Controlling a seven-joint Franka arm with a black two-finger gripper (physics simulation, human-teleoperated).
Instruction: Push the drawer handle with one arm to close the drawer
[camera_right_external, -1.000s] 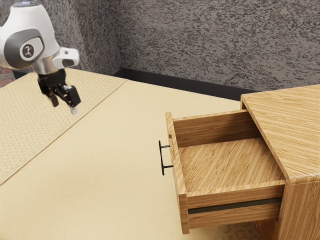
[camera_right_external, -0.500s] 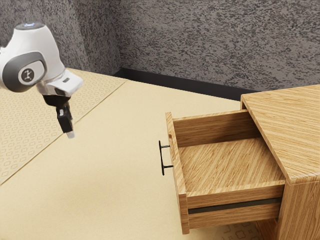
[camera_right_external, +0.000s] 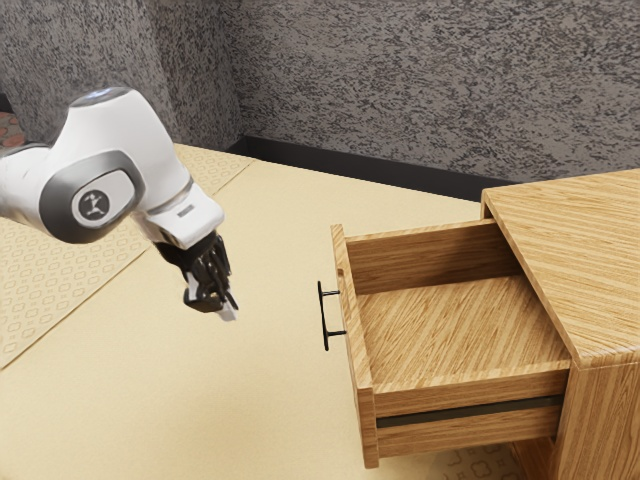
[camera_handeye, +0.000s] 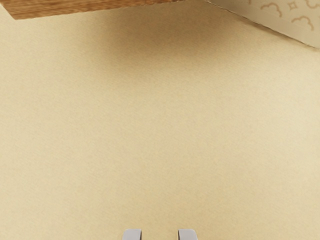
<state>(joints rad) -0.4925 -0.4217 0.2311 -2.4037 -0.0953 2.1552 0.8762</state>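
In the exterior view, a pale yellow surface (camera_right_external: 260, 400) is being spread wide and flat. Toward nine o'clock, a part with small ring shapes (camera_right_external: 50, 270) is being marked off by a thin, straight line. At twelve o'clock, the room is being closed in by a rough gray wall (camera_right_external: 400, 80), all speckled with dark bits. Its foot is being edged by a smooth black strip (camera_right_external: 350, 175).

Toward three o'clock, a boxy wooden cabinet (camera_right_external: 560, 240) is being seen, and stripy tan grain is being shown on its top. At four o'clock, its drawer (camera_right_external: 368, 425) is being left wide open, and a dark groove is being shown along its side. On the drawer's flat front, a thin black handle (camera_right_external: 323, 318) is being held out by two short posts.

From ten o'clock, the smooth white and gray arm (camera_right_external: 120, 160) is being reached in. The black gripper (camera_right_external: 226, 310) is being held near the handle, at its nine o'clock side, and a space is being left between them. In the wrist view, the two pale fingertips (camera_handeye: 132, 235) are being kept apart, with a gap wider than one tip, and nothing is being gripped.
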